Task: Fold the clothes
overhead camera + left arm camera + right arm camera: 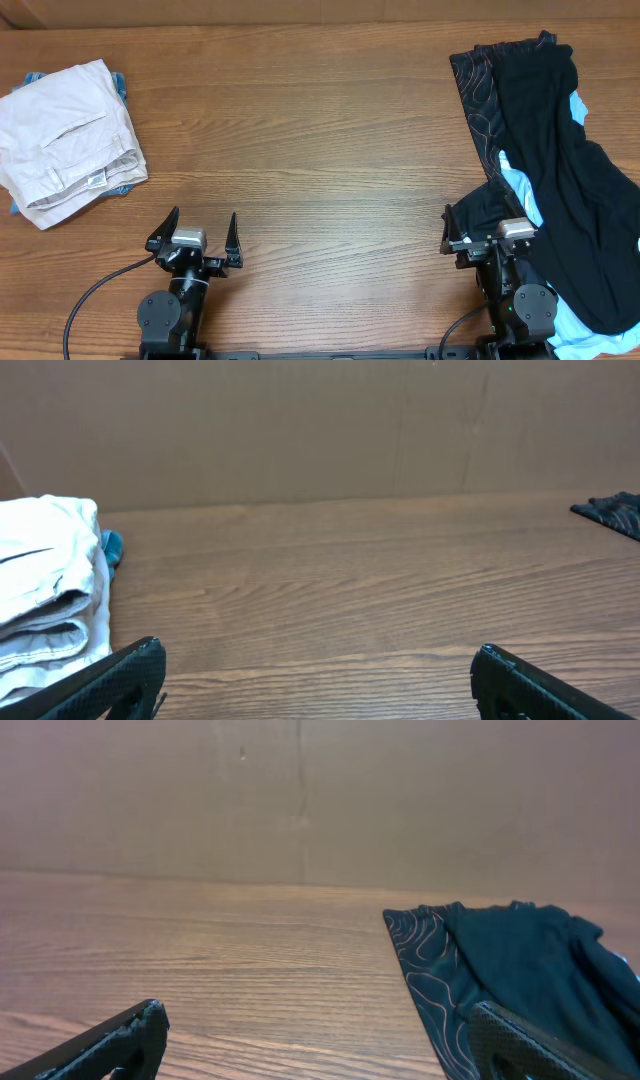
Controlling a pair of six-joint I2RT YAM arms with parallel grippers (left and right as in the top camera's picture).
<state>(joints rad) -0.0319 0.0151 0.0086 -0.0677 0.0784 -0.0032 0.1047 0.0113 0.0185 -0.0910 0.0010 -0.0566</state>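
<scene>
left gripper (203, 220) and right gripper (315, 1015) sit at the near edge, jaws wide apart, holding nothing. the jersey (474, 85) lies unfolded at the table's (320, 130) right, partly under a black garment (560, 170). trousers (65, 140) lie far left.

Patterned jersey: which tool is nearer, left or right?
Right. The right tool sits at the edge of the black garment lying over the jersey; the left tool is far across the table.

wooden table (320, 120): beige trousers (70, 140) left, jersey (475, 90) (partly under black garment (565, 170)) right.
</scene>
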